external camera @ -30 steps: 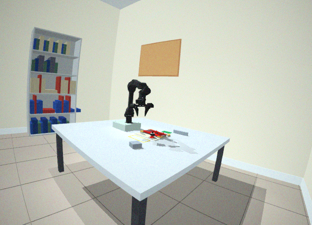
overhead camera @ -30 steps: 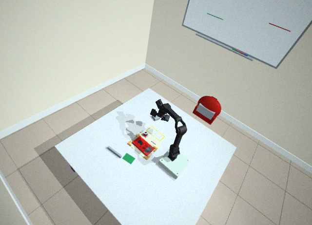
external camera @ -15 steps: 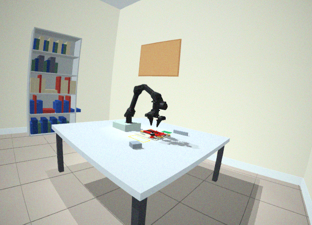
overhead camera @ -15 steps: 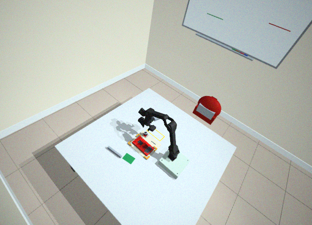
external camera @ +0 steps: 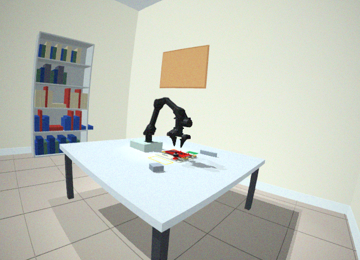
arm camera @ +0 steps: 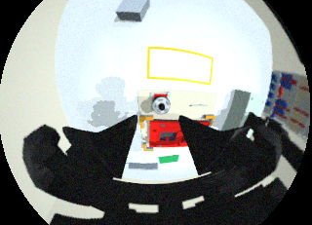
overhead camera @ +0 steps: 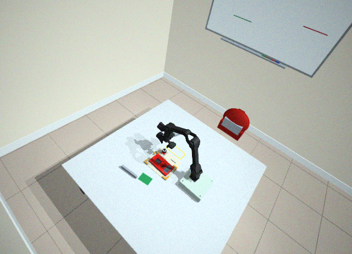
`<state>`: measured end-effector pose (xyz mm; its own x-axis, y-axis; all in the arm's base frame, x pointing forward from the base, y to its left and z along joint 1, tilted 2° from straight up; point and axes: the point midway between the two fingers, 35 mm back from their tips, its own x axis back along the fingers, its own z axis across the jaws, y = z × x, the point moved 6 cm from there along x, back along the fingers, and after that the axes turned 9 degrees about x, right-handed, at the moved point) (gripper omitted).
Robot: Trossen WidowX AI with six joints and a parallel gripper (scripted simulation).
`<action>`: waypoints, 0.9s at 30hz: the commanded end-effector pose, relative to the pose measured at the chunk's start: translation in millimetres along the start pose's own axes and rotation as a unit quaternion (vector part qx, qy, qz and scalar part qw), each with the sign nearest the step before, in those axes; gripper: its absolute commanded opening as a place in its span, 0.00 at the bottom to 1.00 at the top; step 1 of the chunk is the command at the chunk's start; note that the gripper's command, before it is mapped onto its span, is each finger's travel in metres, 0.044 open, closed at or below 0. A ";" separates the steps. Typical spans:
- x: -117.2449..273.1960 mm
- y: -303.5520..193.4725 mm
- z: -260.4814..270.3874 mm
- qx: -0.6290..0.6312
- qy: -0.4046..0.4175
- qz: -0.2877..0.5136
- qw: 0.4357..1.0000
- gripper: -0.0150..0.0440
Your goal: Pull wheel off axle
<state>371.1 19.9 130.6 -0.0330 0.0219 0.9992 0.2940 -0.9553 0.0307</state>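
Top view. The black six-joint arm (overhead camera: 193,149) rises from a pale green base block (overhead camera: 196,186) on the white tabletop (overhead camera: 159,217) and bends over toward a red rectangular fixture plate (overhead camera: 161,163) resting on a cream board with orange corners. The black claw (overhead camera: 162,133) hangs above the far end of that plate, touching nothing. The small grey wheel with a dark hub (overhead camera: 164,152) sits on its upright axle at the plate's far end, just beside the yellow-outlined marked area (overhead camera: 176,151), not inside it. A flat green square (overhead camera: 145,178) and a grey bar (overhead camera: 128,171) lie on the tabletop on the plate's other side.

Exterior view. The claw (external camera: 178,141) points downward above the red fixture plate (external camera: 178,153), clear of it, its two fingers (external camera: 183,141) standing apart with nothing between them. The yellow-outlined marked area (external camera: 160,160) lies just beside the plate; a small grey block (external camera: 156,167) rests nearer the camera, apart from both. The wheel is too small to make out here.

Wrist view. The dark fingers frame the scene from either side, parted and holding nothing. Between them, below the camera, the wheel (arm camera: 160,106) sits at the top edge of the red plate (arm camera: 167,133). The yellow rectangle (arm camera: 179,65) lies beyond it, with the grey block (arm camera: 133,7) farther off.
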 end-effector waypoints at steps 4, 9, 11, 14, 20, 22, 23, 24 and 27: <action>-55.8 -1.7 -5.3 -0.002 -0.011 0.005 1.000 0.76; -65.5 -2.0 -8.0 -0.002 -0.011 0.005 1.000 0.76; -63.4 -1.8 -8.1 -0.002 -0.017 0.004 1.000 0.72; -63.4 -1.8 -8.1 -0.002 -0.017 0.004 1.000 0.62; -63.4 -1.8 -8.1 -0.002 -0.017 0.004 1.000 0.55; -63.4 -1.8 -8.1 -0.002 -0.017 0.004 1.000 0.53; -63.3 -1.8 -8.1 -0.002 -0.017 0.004 1.000 0.48; -63.2 -1.8 -8.1 -0.002 -0.017 0.004 1.000 0.44; -62.6 -1.8 -8.0 -0.002 -0.016 0.004 1.000 0.31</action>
<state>365.0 17.8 67.4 -0.0003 0.0239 0.9997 0.2904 -0.9566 0.0229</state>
